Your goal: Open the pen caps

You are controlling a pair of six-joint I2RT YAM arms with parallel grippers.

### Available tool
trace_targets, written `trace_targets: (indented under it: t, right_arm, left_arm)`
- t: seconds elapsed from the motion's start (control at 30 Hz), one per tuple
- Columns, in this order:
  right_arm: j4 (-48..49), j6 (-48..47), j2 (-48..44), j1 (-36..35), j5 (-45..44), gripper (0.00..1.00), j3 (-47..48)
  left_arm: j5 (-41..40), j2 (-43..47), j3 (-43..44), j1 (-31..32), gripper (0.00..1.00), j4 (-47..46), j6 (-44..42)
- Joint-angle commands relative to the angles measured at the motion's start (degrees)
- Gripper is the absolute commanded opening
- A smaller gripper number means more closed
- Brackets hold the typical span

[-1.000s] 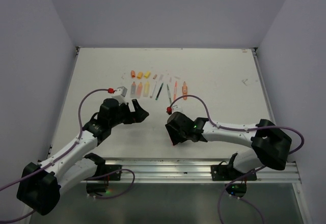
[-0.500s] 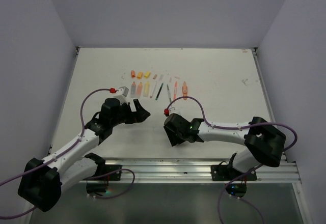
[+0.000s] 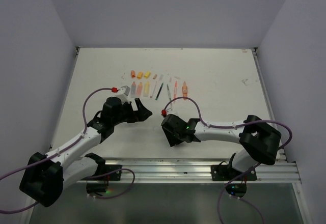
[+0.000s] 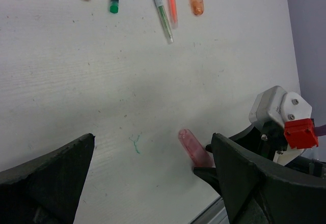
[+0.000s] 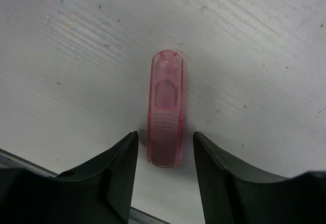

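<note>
Near the front of the table (image 3: 214, 71), between the two arms, a pink cap (image 5: 165, 109) lies flat on its side, well apart from the row of pens (image 3: 153, 87) and the other caps (image 3: 140, 74) farther back. It looks like a loose translucent cap, with no pen body joined to it in either wrist view.

Right gripper (image 5: 164, 137): down at table level, jaws at a middling gap and straddling the near end of the cap. You can see a thin strip of bare table on each side, so nothing is gripped yet. Left gripper (image 4: 153, 137): spread wide, empty, hovering just beside the spot with the cap in its view.

Step in hand, as judged: take up this stray cap with the right arm.

Notes for you:
- The cap's long axis runs straight away from the fingers (image 5: 119, 168), which is good alignment, so hold the wrist yaw as it is.
- The fingers cover only the near end. Ease forward so the pads bear on the ribbed middle, because a pinch at the rounded end may squirt the cap out.
- The cap sits about midway between the fingers in the wrist view. Keep it centred as you squeeze or it will roll.
- Close slowly, since smooth plastic slides on this surface.
- Keep the left arm clear until the cap lifts.
</note>
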State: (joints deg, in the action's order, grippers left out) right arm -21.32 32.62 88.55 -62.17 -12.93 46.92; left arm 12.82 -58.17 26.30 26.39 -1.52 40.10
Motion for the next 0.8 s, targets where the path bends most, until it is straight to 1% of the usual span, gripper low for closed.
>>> trace_targets:
  t: [0.0, 0.03, 0.13, 0.17, 0.2, 0.4, 0.53, 0.57, 0.7, 0.77]
  right_arm:
    - [0.14, 1.3, 0.83, -0.49, -1.22, 0.5, 2.13]
    - [-0.12, 1.48, 1.01, -0.67, -1.57, 0.49, 2.21]
    - [-0.04, 1.48, 0.83, -0.58, -1.66, 0.41, 2.21]
    - [-0.12, 1.39, 0.48, -0.58, -1.75, 0.36, 2.13]
    - [0.31, 1.04, -0.04, -0.58, -1.84, 0.34, 1.87]
    - [5.93, -0.54, -6.1, -0.67, -3.15, 0.22, -0.86]
    - [10.24, -2.56, -9.97, -0.76, -4.91, 0.2, -2.62]
    - [10.94, -3.69, -11.28, -0.76, -5.26, 0.19, -3.05]
    - [14.2, -5.81, -13.84, -0.76, -7.11, 0.19, -3.94]
    - [15.16, -6.51, -14.55, -0.67, -7.37, 0.2, -4.37]
  left_arm:
    - [1.59, -0.8, -0.82, 0.59, 1.0, -4.19, 1.56]
    - [1.77, -1.06, -0.9, 0.76, 1.0, -4.45, 1.74]
    - [2.12, -2.03, -0.9, 1.38, 1.0, -5.25, 2.26]
    - [2.3, -2.21, -0.9, 1.82, 1.0, -5.77, 2.53]
    - [2.56, -2.47, -0.99, 1.99, 1.0, -6.3, 2.88]
    - [5.2, -5.81, -1.43, 5.24, 0.98, -12.36, 6.74]
    - [5.11, -9.84, -0.2, 8.49, 0.94, -15.0, 8.24]
    - [5.11, -10.55, 0.15, 9.72, 0.91, -15.53, 8.42]
    - [5.38, -12.58, 1.64, 11.22, 0.82, -17.2, 9.21]
    - [5.37, -12.49, 1.91, 11.49, 0.76, -17.9, 9.74]
